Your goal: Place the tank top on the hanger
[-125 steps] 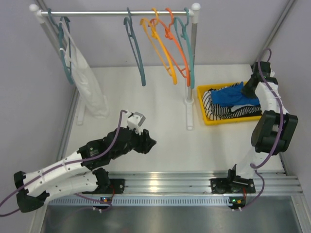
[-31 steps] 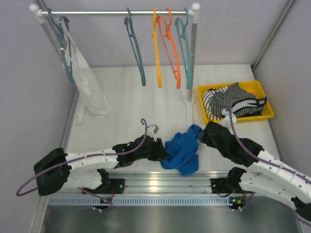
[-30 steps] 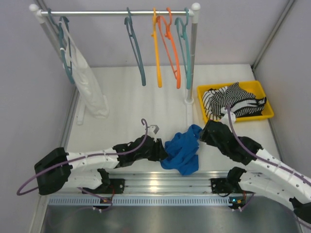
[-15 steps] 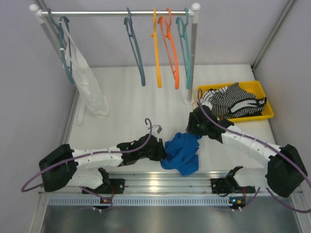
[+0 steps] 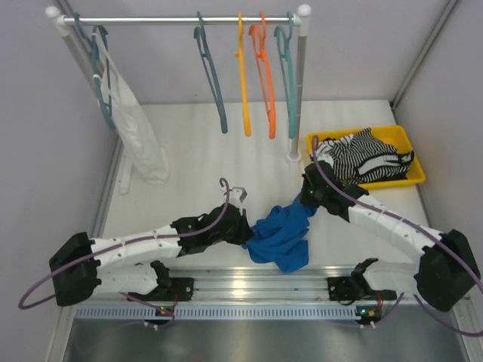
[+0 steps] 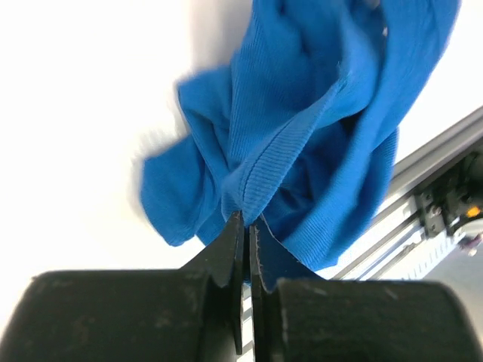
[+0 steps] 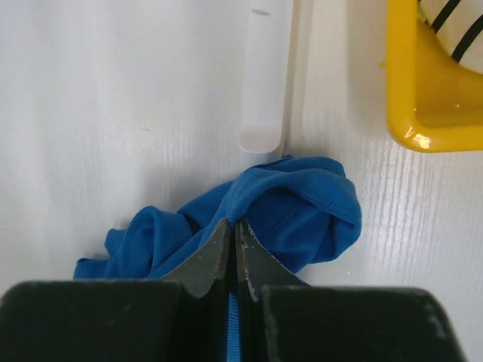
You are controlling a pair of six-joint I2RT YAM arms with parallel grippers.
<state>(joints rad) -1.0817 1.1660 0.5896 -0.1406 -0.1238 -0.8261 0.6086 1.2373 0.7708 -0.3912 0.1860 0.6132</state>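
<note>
The royal-blue tank top (image 5: 281, 235) lies crumpled on the white table near the front rail. My left gripper (image 5: 249, 232) is shut on its left edge; in the left wrist view the jaws (image 6: 245, 220) pinch a ribbed hem of the tank top (image 6: 302, 113). My right gripper (image 5: 308, 202) is shut on the top right corner; the right wrist view has its jaws (image 7: 232, 225) closed on a fold of the tank top (image 7: 302, 200). The dark slate-teal hanger (image 5: 211, 75) hangs on the rail at the back, far from both grippers.
A yellow bin (image 5: 411, 147) holds a striped garment (image 5: 362, 151) at the right. The rack's right post (image 5: 296, 90) and foot (image 7: 264, 75) stand just behind the tank top. Orange hangers (image 5: 260, 72), a lighter teal hanger (image 5: 289, 75) and a white garment (image 5: 139, 128) hang on the rail.
Both grippers have closed on the tank top, left on its left edge, right on its upper right corner. The cloth lies slack and bunched between them.
</note>
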